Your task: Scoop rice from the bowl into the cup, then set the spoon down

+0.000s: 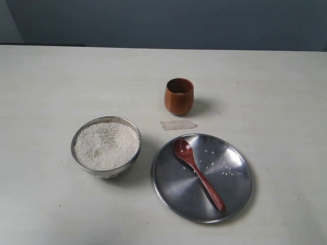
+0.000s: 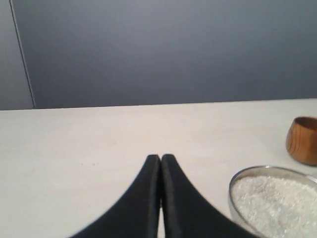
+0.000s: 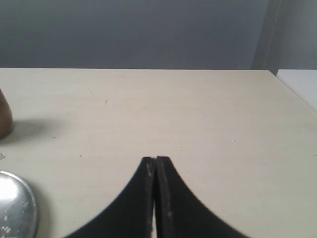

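A steel bowl heaped with white rice sits left of centre on the table. Behind it to the right stands the reddish-brown wooden cup. The dark wooden spoon lies on a flat steel plate, scoop toward the cup, with a few loose grains beside it. Neither arm shows in the exterior view. My left gripper is shut and holds nothing, with the bowl and cup off to one side. My right gripper is shut with nothing in it over bare table.
A small strip of clear tape lies on the table between the cup and the plate. The plate's rim and a sliver of the cup show in the right wrist view. A dark wall backs the table.
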Robot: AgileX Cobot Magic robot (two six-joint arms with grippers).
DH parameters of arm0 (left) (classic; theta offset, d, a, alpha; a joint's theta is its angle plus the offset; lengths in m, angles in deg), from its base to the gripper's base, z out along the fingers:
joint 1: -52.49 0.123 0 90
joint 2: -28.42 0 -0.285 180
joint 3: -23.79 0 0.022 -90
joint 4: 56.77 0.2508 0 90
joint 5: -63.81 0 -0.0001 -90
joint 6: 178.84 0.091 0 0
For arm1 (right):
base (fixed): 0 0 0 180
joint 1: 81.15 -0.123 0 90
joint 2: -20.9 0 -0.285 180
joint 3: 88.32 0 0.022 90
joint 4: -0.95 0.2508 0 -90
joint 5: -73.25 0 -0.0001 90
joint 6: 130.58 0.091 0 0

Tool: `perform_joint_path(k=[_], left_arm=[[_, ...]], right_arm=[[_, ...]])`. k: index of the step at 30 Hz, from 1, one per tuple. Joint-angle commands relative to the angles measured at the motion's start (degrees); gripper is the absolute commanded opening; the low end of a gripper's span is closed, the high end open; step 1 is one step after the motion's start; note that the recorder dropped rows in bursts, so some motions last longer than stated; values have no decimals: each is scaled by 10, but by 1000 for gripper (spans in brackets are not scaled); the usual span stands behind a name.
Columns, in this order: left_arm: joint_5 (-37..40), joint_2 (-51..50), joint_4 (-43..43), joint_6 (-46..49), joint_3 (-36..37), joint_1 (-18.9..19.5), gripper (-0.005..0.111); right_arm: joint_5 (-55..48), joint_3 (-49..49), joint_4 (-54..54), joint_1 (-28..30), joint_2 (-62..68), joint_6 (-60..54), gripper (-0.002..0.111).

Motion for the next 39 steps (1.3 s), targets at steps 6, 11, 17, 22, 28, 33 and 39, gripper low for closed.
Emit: perform_joint_path(k=[6, 11, 17, 22, 28, 33, 39], left_arm=[[34, 2, 57, 1, 10, -1, 1], [36, 2, 62, 1, 10, -1, 1], [82, 2, 73, 1, 10, -1, 1], [95, 2, 84, 1, 10, -1, 1], [104, 2, 88, 1, 10, -1, 1], [95, 2, 69, -3, 10, -1, 1], [91, 2, 44, -3, 10, -1, 1]], right_arm=[[1, -1, -4, 2, -2, 0, 0], [1, -1, -4, 2, -2, 1, 0], [1, -1, -4, 2, -2, 1, 0], [2, -1, -4, 2, -2, 1, 0], [2, -1, -4, 2, -2, 1, 0], [2, -1, -4, 2, -2, 1, 0], [2, -1, -4, 2, -2, 1, 0]])
